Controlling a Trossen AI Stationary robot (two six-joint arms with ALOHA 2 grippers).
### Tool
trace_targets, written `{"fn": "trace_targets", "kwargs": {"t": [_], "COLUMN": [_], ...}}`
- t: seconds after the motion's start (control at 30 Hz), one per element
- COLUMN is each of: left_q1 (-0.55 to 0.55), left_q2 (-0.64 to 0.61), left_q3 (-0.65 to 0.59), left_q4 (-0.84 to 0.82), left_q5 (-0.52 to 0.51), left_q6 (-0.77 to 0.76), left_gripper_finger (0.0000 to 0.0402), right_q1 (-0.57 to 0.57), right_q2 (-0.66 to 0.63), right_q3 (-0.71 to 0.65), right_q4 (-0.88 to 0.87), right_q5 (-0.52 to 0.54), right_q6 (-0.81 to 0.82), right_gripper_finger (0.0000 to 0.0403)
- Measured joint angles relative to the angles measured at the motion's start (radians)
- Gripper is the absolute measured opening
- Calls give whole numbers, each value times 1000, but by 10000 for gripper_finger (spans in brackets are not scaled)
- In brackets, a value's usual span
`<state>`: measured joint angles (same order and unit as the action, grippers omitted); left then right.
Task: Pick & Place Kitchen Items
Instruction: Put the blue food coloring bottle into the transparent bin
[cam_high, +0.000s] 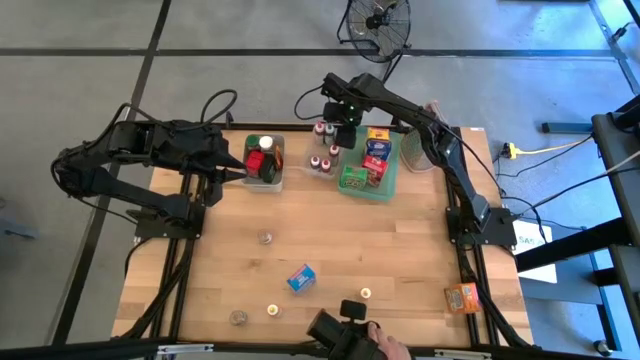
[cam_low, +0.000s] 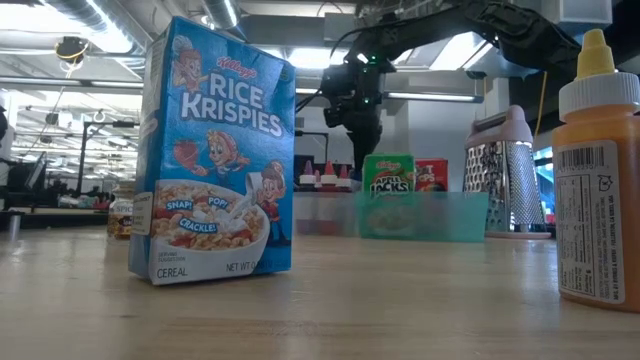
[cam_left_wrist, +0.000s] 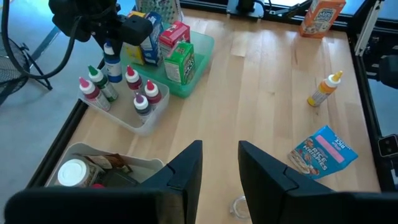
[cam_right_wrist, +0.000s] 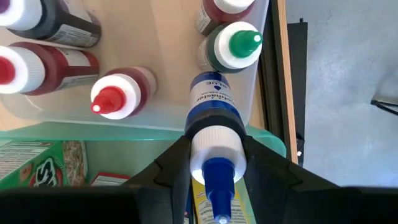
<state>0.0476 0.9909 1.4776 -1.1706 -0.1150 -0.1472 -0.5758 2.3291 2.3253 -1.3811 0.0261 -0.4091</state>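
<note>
My right gripper (cam_right_wrist: 214, 163) hangs over the far end of a clear bin (cam_high: 325, 160) of small bottles, shut on a blue-capped bottle (cam_left_wrist: 112, 62). In that bin stand red-capped bottles (cam_right_wrist: 112, 99) and a green-capped one (cam_right_wrist: 239, 43). Beside it a green tray (cam_high: 385, 190) holds small food boxes (cam_left_wrist: 180, 62). My left gripper (cam_left_wrist: 221, 165) stands slightly open and empty above a second clear bin (cam_high: 264, 160) holding jars, at the table's far left. My right gripper pinches the bottle between its two fingers (cam_right_wrist: 171, 165), at the white collar (cam_right_wrist: 214, 144) just under the blue cap. The fingers come from above, pointing down. The bottle hangs upright below them, over the bin's edge next to the green tray.
A Rice Krispies box (cam_high: 301, 278) lies mid-table toward the near edge, with small round jars (cam_high: 265, 238) scattered around it. An orange box (cam_high: 462, 297) lies near right, a yellow squeeze bottle (cam_left_wrist: 323, 90) on the wood. A grater (cam_low: 505, 170) stands right of the tray. A camera (cam_high: 340, 325) sits at the near edge.
</note>
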Motion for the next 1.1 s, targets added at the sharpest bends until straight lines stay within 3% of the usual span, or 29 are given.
{"fn": "trace_targets", "kwargs": {"t": [0.57, 1.1], "left_q1": [0, 0], "left_q2": [0, 0], "left_q3": [0, 0], "left_q4": [0, 0], "left_q5": [0, 0], "left_q6": [-16, -16], "left_gripper_finger": [98, 98], "right_q1": [1, 1], "right_q2": [57, 57], "right_q3": [0, 0], "right_q4": [-14, 27], "right_q5": [7, 26], "right_q6": [7, 5], "right_gripper_finger": [130, 207]}}
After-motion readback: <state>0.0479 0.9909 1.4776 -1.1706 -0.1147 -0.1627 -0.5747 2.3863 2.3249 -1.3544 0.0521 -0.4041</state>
